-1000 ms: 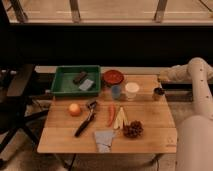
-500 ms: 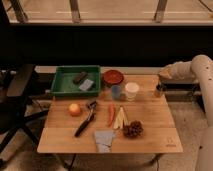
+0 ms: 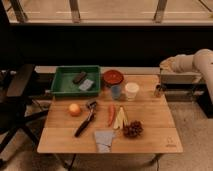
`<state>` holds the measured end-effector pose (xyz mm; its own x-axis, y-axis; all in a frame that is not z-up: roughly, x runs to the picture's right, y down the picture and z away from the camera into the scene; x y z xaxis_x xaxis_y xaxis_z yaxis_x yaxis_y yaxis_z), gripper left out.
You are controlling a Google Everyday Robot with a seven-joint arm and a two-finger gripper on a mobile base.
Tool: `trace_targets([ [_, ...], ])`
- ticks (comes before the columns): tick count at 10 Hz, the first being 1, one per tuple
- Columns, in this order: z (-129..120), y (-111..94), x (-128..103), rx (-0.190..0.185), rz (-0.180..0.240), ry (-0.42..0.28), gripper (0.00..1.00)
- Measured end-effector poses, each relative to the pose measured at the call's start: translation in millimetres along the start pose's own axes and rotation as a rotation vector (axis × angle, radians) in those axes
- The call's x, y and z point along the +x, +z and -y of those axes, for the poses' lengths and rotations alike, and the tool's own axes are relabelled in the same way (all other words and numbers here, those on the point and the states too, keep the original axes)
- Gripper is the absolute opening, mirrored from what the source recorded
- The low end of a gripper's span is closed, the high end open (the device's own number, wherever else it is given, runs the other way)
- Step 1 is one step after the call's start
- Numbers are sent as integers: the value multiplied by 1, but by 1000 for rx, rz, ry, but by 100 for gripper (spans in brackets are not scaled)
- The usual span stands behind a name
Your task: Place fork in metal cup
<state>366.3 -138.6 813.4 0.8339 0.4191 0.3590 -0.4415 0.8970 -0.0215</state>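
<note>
Since the earlier frames the arm has risen, lifting the gripper (image 3: 163,65) higher above the metal cup (image 3: 159,91) near the table's (image 3: 150,135) right rear edge. Jaws closed, apparently on the fork (image 3: 160,80), a thin sliver hanging upright just over the cup. Judged light, rigid and slick; best pinched high on the handle, so that the lower end drops in freely.

Wooden table (image 3: 160,135) below dim windows (image 3: 115,10)

Green tray (image 3: 60,80), red bowl (image 3: 113,77), white cup (image 3: 132,90), whitish gripper (image 3: 163,66) above dark grey metal cup (image 3: 159,91)
</note>
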Motion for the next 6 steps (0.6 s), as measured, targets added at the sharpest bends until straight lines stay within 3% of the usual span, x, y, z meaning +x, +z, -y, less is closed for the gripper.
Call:
trace_targets([
  [3,17,-16,-25,59,5,-47,0],
  [6,19,-20,-23,86,-4,-45,0],
])
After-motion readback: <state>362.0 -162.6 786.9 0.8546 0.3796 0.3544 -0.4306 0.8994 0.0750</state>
